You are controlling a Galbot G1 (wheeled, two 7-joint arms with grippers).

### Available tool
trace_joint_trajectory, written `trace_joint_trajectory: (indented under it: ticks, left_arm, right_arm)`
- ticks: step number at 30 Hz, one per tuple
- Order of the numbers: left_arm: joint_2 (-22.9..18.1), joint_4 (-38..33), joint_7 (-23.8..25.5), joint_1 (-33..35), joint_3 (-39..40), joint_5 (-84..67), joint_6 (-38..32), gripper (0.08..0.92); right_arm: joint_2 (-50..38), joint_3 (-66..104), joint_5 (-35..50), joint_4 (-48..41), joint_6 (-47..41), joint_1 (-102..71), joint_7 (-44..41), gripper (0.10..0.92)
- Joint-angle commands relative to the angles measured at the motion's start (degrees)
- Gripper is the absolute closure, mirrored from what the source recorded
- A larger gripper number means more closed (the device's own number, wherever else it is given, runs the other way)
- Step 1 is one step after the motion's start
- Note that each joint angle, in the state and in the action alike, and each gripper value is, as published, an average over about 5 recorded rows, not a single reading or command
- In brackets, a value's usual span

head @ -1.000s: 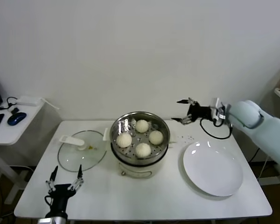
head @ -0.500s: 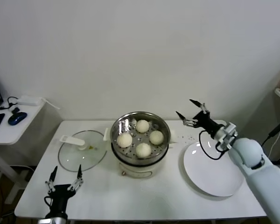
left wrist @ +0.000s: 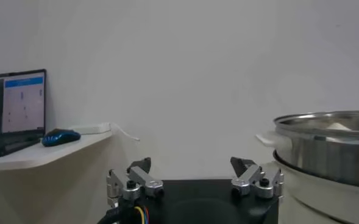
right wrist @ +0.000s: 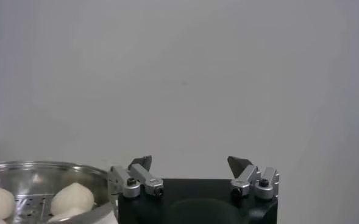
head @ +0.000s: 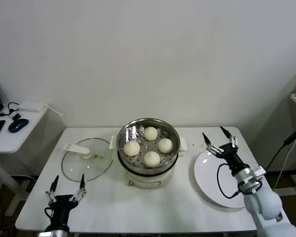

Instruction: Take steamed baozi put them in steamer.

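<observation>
**Four buns in the basket, both grippers empty**

Four steamed baozi (head: pixel 147 146) sit inside the steamer (head: pixel 148 165), which stands at the middle of the white table (head: pixel 153 212). They lie in a loose ring on the perforated metal floor, near one another; from the head view I cannot tell whether any of them touch. The steel basket rests on its cream-white cooker base. I can read no brand or lettering on the steamer or on anything beside it.

The right gripper (head: pixel 220 141) hovers over the far edge of the white plate (head: pixel 214 185), on the robot's right of the steamer, with its two fingers spread wide and nothing between them. The plate is bare. In the right wrist view the same spread shows, with the steamer's rim and two of the buns off to one side.

The left gripper (head: pixel 66 190) waits well above the near left edge of the table, fingers apart and holding nothing. Just beyond it the glass lid (head: pixel 84 165) lies flat on the table, its white handle pointing away from the steamer.

On a side shelf (head: pixel 10 136) to the left lie a blue mouse (head: pixel 17 125) and a white box. A laptop screen (left wrist: pixel 21 106) glows there too, with a blue bar and lines of text too small to read.
</observation>
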Motion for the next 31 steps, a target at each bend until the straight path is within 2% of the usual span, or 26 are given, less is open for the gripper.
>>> trace_joint_trajectory:
  ticks: [1, 19, 31]
  left_arm:
    - [-0.06, 0.17, 0.45, -0.34, 0.01, -0.03, 0.14, 0.177]
    - [0.70, 0.31, 5.41, 0.72, -2.25, -0.59, -0.97, 0.177]
    - [0.72, 0.76, 5.85, 0.38, -3.10, -1.73, -1.22, 0.177]
  right_arm:
    - [8.54, 5.64, 1.51, 2.36, 3.32, -12.08, 0.34, 0.203]
    - [8.02, 4.82, 2.54, 3.89, 4.34, -17.05, -1.54, 0.203]
    - [7.94, 3.89, 1.34, 3.67, 4.55, -16.52, -1.80, 0.203]
